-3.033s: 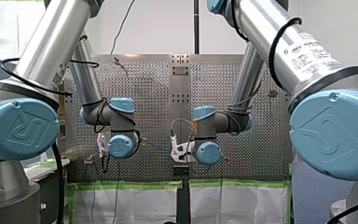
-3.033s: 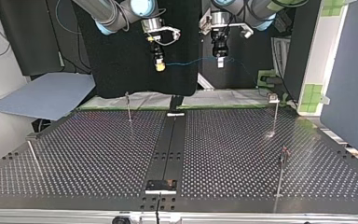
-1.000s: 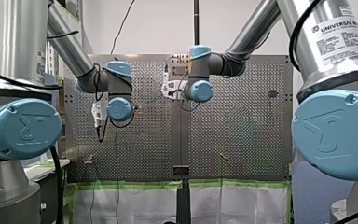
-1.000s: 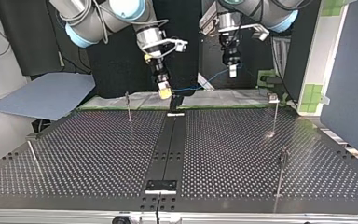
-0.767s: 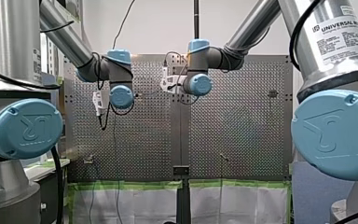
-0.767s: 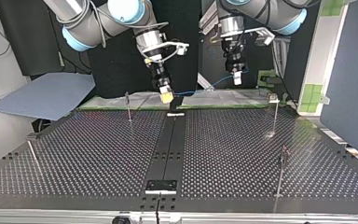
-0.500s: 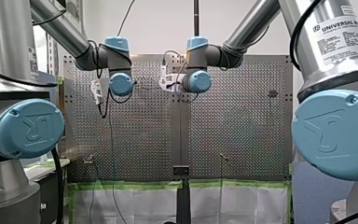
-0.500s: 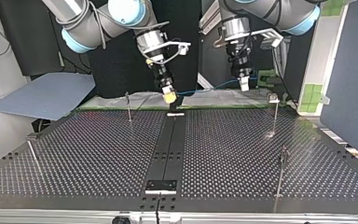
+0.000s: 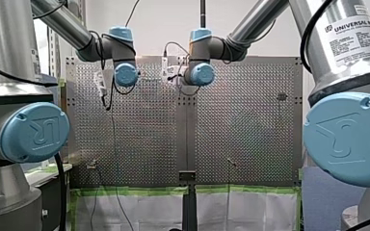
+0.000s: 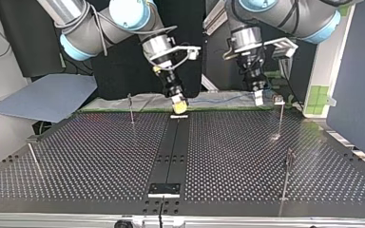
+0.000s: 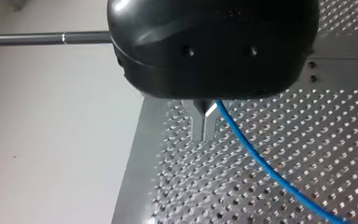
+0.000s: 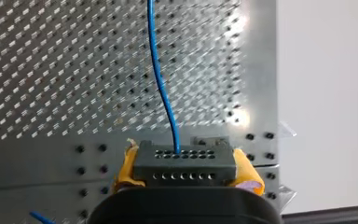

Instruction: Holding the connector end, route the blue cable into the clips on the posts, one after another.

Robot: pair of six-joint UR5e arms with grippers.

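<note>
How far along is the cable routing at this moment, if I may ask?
Done: my right gripper's yellow pads clamp the connector, and my left gripper holds the blue cable further along. In hand: the cable hangs between them over the table's far edge in the top view, my left gripper beside a post. Left: none of the four posts carries cable, so every clip is yet to be threaded.

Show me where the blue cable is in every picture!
Front view: too thin to make out.
Top view: the cable hangs between my right gripper and my left gripper.
Left wrist view: cable runs from the fingers over the table.
Right wrist view: cable leaves the connector between the yellow pads.
Shared landmark: the perforated table.
</note>
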